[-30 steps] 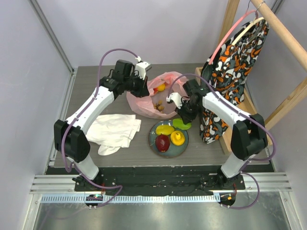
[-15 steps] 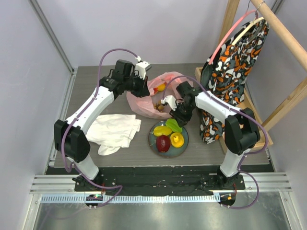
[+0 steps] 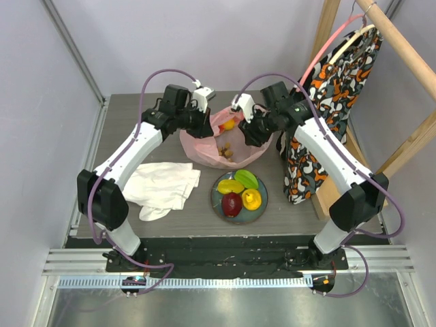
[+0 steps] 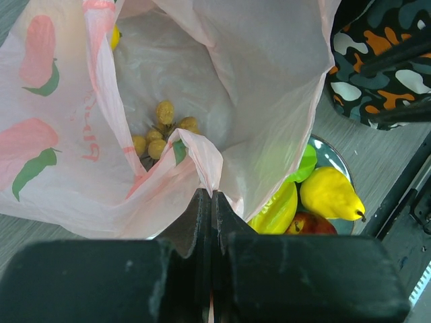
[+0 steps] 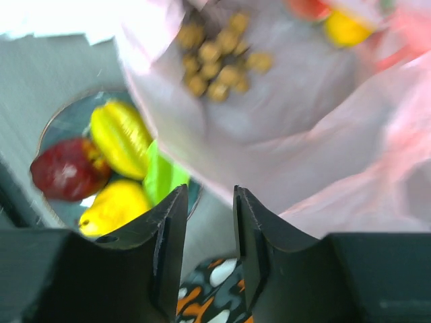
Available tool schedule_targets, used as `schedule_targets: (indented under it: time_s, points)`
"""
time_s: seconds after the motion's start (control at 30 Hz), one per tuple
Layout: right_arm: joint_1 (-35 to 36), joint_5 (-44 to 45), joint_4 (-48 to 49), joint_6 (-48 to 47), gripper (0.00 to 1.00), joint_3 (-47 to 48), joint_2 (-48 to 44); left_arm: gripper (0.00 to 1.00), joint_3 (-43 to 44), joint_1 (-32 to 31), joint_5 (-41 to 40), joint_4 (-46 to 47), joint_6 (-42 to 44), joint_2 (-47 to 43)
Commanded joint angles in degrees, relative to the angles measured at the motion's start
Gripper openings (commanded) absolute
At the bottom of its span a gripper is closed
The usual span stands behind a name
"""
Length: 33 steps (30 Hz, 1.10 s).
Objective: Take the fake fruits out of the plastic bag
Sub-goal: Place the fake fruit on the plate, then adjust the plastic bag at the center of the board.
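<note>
Overhead cam first: left gripper [image 3: 203, 121] sits on one rim of the pink plastic bag [image 3: 197, 148]. The right gripper [image 3: 248, 128] hangs over the opposite rim, so the bag mouth is between the two. The grapes [image 3: 228, 151] lie inside the bag, below both. Nearer the arm bases than either gripper is the plate [image 3: 216, 198], holding a dark red apple [image 3: 231, 203], a yellow pear [image 3: 251, 198], a starfruit [image 3: 231, 185] and a green piece [image 3: 248, 178]. A white cloth [image 3: 163, 185] lies well off on the left gripper's outer side. The patterned fabric [image 3: 327, 88] hangs just behind the right arm.

Left wrist cam: fingers are pressed together on a fold of the bag's edge. Past the tips, down in the bag, are the grapes. The plate fruits peek out beside the bag.

Right wrist cam (blurry): jaws stand slightly apart, nothing pinched that I can see. Beyond the tips is bag film with the grapes, a watermelon slice [image 5: 306, 7] and a yellow piece [image 5: 347, 28] inside. The plate is off to one side.
</note>
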Motion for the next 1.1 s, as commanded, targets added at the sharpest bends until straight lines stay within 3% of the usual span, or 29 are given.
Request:
schedule_targets:
  time_s: [0.0, 0.27, 0.53, 0.63, 0.77, 0.87, 1.07]
  points:
    - [0.11, 3.72, 10.78, 3.95, 0.39, 0.63, 4.35, 0.00, 0.39, 0.23, 1.58, 1.04, -0.79, -1.69]
    - [-2.17, 14.79, 16.35, 7.19, 0.33, 8.02, 21.52, 0.00, -0.32, 0.32, -1.58, -1.24, 1.06, -4.07]
    - [-4.63, 15.51, 18.11, 9.40, 0.33, -16.59, 0.70, 0.00, -2.34, 0.32, -0.88, -1.68, 3.87, -5.83]
    - [-4.37, 13.23, 19.07, 10.27, 0.34, -12.22, 1.91, 0.00, -1.90, 0.32, 0.43, -2.56, 4.92, -6.09]
    - [-3.41, 6.82, 18.72, 8.97, 0.35, 0.68, 12.78, 0.00, -1.29, 0.32, 1.84, -3.26, 5.10, -5.83]
    - [-2.70, 3.91, 17.32, 5.11, 0.41, 7.37, 18.16, 0.00, -0.32, 0.23, 1.32, -3.88, 4.93, -5.21]
    - [-2.79, -3.29, 15.39, -1.58, 0.47, 12.13, 24.67, 0.00, 1.34, 0.40, -0.27, -5.54, 7.55, -5.13]
